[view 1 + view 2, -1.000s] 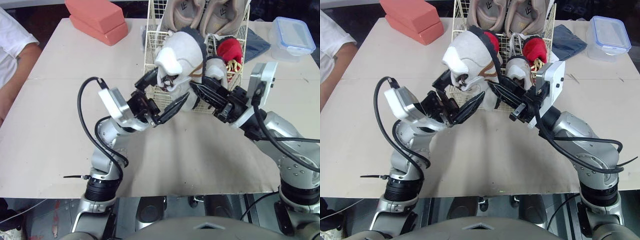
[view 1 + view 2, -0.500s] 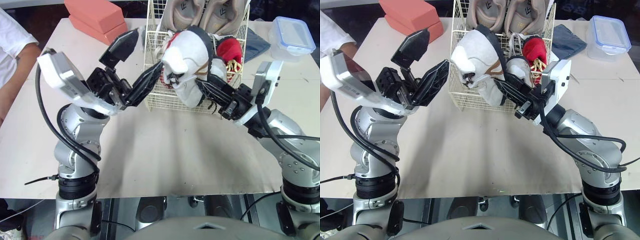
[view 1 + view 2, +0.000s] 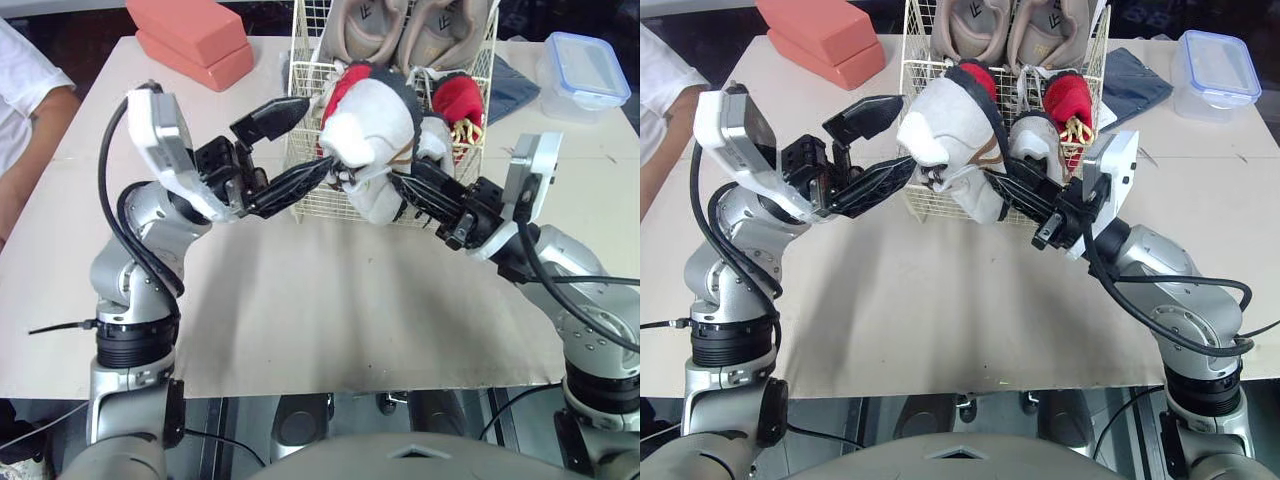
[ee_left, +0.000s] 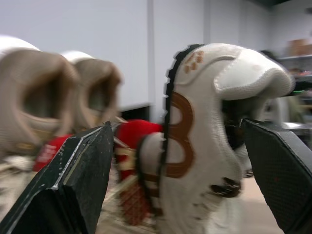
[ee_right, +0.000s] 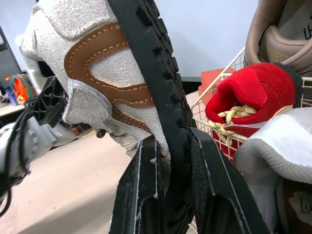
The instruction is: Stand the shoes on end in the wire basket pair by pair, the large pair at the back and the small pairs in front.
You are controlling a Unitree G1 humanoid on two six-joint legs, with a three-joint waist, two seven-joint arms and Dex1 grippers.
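Observation:
A white shoe [image 3: 368, 128] with brown stripes and a black sole hangs at the front of the wire basket [image 3: 300, 82], heel end up. My right gripper [image 3: 408, 192] is shut on its sole, with the fingers [image 5: 146, 195] pinching the black tread. Just left of the shoe, my left gripper [image 3: 312, 138] is open; its fingers [image 4: 73, 185] flank the shoe without touching it. The large beige pair [image 3: 400, 25] stands at the back of the basket. Red small shoes [image 3: 460, 95] and a white small shoe [image 3: 432, 135] stand in front of that pair.
Two salmon blocks [image 3: 190, 40] lie at the back left of the table. A clear box with a blue lid [image 3: 585, 75] and a dark cloth [image 3: 515, 85] sit right of the basket. A person's arm [image 3: 25, 110] rests at the left edge.
My left gripper swung up from under the shoe to the basket's left, then came back in beside the shoe, open. The right gripper kept the shoe at the basket's front.

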